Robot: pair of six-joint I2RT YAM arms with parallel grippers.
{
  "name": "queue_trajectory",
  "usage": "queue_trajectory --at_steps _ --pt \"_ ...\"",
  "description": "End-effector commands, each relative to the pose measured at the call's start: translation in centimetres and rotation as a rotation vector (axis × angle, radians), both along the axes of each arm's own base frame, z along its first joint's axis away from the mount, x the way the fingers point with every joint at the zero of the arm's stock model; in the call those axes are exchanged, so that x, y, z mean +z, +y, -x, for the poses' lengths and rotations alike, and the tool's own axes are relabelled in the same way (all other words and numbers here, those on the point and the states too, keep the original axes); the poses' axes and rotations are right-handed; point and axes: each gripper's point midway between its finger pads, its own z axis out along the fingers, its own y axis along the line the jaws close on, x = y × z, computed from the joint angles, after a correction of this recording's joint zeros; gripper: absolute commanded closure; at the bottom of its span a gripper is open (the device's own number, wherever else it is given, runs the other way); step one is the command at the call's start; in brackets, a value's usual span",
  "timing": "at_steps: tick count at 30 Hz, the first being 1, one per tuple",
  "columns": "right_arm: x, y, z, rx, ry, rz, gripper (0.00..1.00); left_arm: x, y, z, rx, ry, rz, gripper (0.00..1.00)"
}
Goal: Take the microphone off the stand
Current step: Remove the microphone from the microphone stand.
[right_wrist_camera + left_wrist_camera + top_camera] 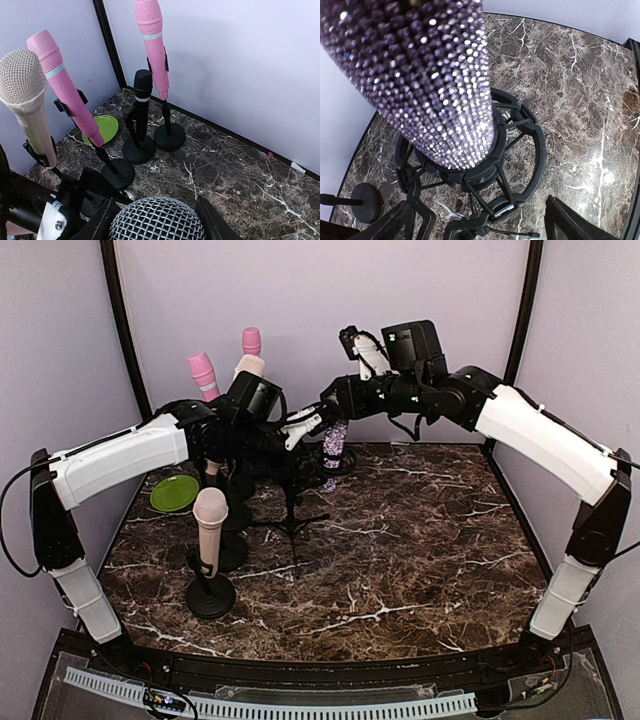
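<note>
The purple glitter microphone [335, 445] stands at the back centre, seated in a black shock-mount stand [530, 165]. In the left wrist view its sparkling body [435, 90] fills the upper left of the frame, still in the mount ring. My left gripper [480, 227] is open, its fingers wide apart on either side of the stand's mount ring; it also shows in the top view [300, 430]. My right gripper [152, 227] is closed around the microphone's silver mesh head [157, 212], a finger touching each side; it also shows in the top view [335, 410].
To the left stand several other microphones on round-base stands: two pink ones [65, 87] [152, 45], a black one [141, 100] and a beige one [27, 100], with another beige one nearer [210, 525]. A green plate [174, 492] lies at the left. A black tripod [290, 525] spreads at centre.
</note>
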Motion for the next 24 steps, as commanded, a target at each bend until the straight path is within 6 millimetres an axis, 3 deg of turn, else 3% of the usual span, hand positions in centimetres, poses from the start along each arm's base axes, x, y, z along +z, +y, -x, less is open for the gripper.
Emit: queue_trajectory --at_steps 1,8,17,19,24 --pt "-0.2 1.8 1.0 0.073 0.014 -0.037 0.60 6.8 -0.9 0.6 -0.021 -0.089 0.203 0.08" --pt "-2.3 3.4 1.3 0.152 0.030 0.003 0.60 6.8 0.0 2.7 -0.072 -0.015 0.219 0.07" --pt "-4.5 4.8 1.8 0.200 0.031 0.069 0.60 8.6 1.2 2.5 -0.033 0.006 0.287 0.05" --pt "-4.6 5.0 1.9 0.205 0.032 0.065 0.60 8.2 1.3 2.3 -0.026 0.015 0.285 0.05" --pt "-4.3 5.1 1.7 0.188 0.039 0.037 0.60 4.6 1.1 1.5 0.001 0.044 0.237 0.08"
